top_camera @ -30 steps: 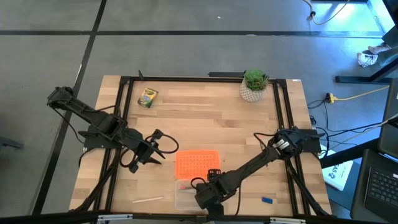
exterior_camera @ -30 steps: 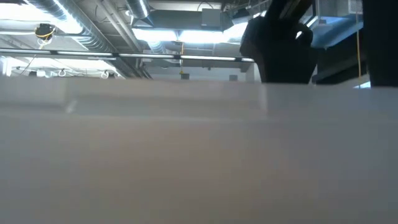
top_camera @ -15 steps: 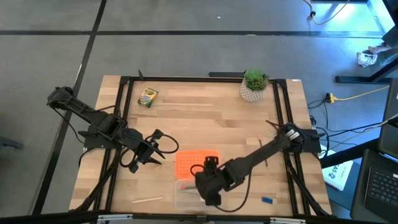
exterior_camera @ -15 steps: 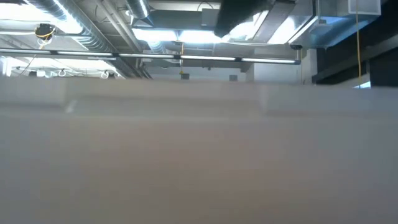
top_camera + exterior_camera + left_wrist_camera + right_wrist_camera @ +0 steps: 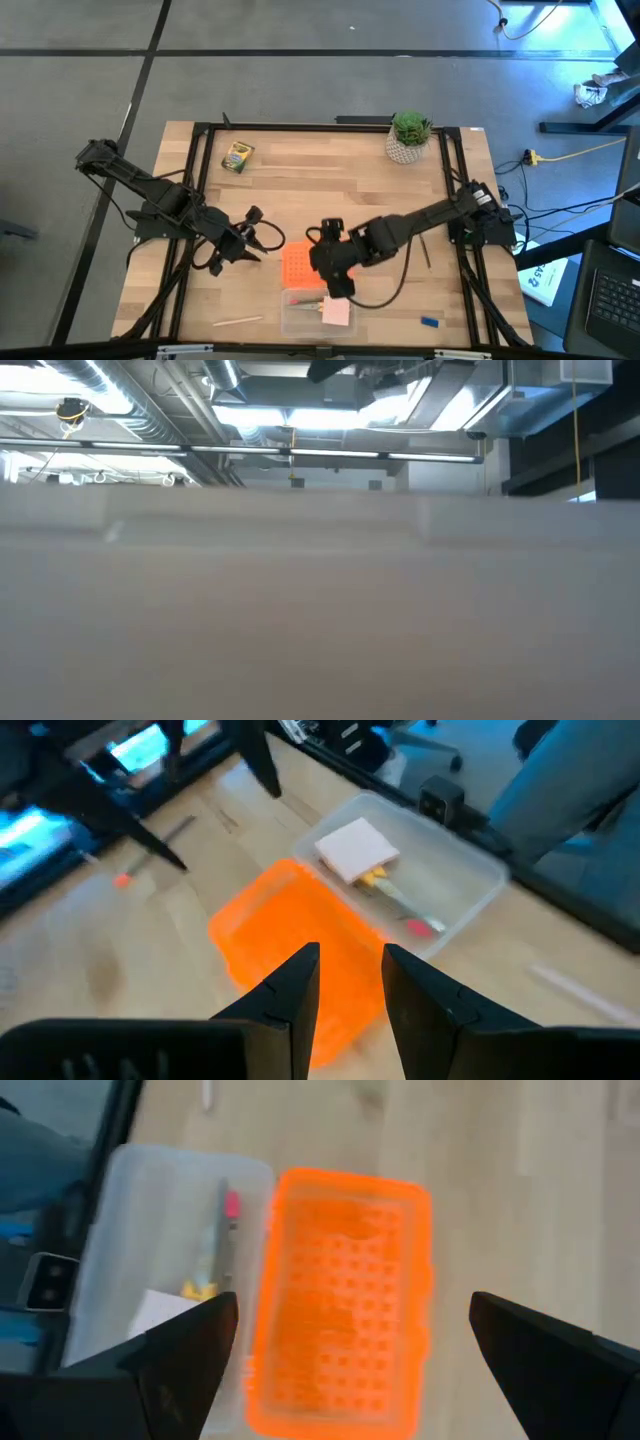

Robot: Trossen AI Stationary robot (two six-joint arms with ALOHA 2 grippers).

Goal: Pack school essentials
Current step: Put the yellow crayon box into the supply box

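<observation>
1. Crayon box [image 5: 238,157]: far left corner of the table [image 5: 330,170], well apart from both arms.
2. Left gripper [image 5: 258,238]: hovering just left of the orange lid [image 5: 303,264], fingers narrowly parted, holding nothing.
3. Thin pencil [image 5: 237,322]: lying near the front edge.
4. Clear case [image 5: 470,890]: open, holding the pale pink pad [image 5: 336,312] and a pen [image 5: 227,1230].
5. Right gripper [image 5: 350,1340]: above the lid, fingers spread wide, empty.
6. Potted plant [image 5: 409,137]: far right.
7. Blue piece [image 5: 430,322]: front right.

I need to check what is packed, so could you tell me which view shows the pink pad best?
The left wrist view: the pink pad lies unobstructed inside the clear case. The high view shows it small, the right wrist view only a pale corner, the low view nothing.
</observation>
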